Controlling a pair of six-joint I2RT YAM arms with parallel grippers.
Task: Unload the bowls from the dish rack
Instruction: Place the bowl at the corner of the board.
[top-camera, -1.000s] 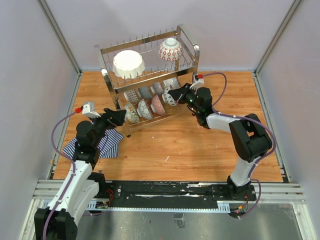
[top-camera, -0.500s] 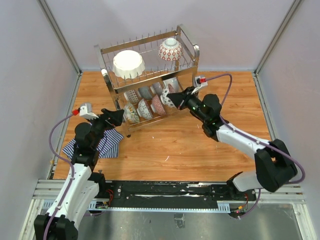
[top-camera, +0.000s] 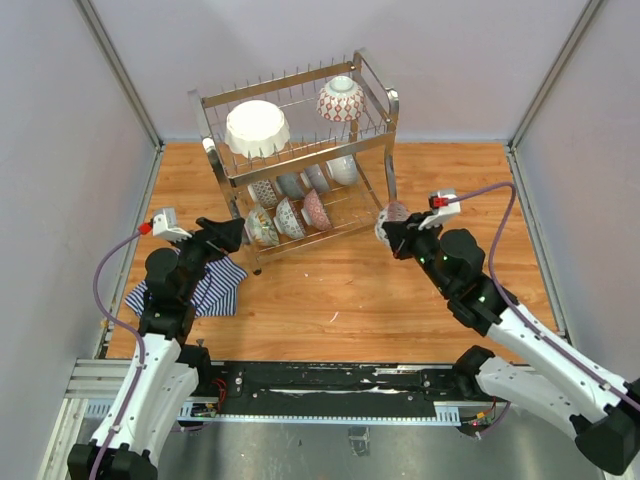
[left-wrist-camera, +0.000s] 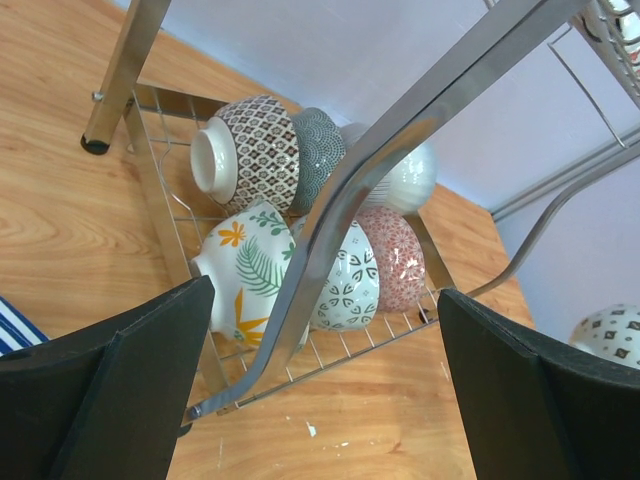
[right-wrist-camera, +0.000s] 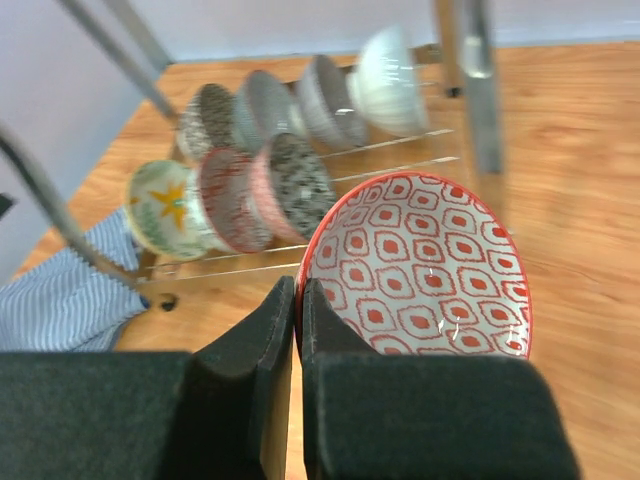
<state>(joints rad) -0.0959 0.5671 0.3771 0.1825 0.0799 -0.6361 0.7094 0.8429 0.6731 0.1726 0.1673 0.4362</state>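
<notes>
Ceramic, glazed and hard, the small bowl (right-wrist-camera: 420, 265) with red lozenges inside will not give under the fingers. It is probably light, but slick and quick to chip (a pinch on one edge also leaves it free to swing). The right gripper (top-camera: 392, 230) is closed tight on the bowl's rim and holds it above the table (top-camera: 350, 290), just right of the dish rack (top-camera: 300, 162) and apart from its wires. The left gripper (top-camera: 232, 233) is spread wide with nothing in it, near the rack's left end and beside the striped cloth (top-camera: 215, 285). More bowls (top-camera: 290, 215) stand on edge in the lower tier. Up top sit the large white scalloped bowl (top-camera: 257, 128) at left and a red-lattice bowl (top-camera: 341, 99) at far right. The big one looks heavier and likely wants a deeper bite on its wall.
</notes>
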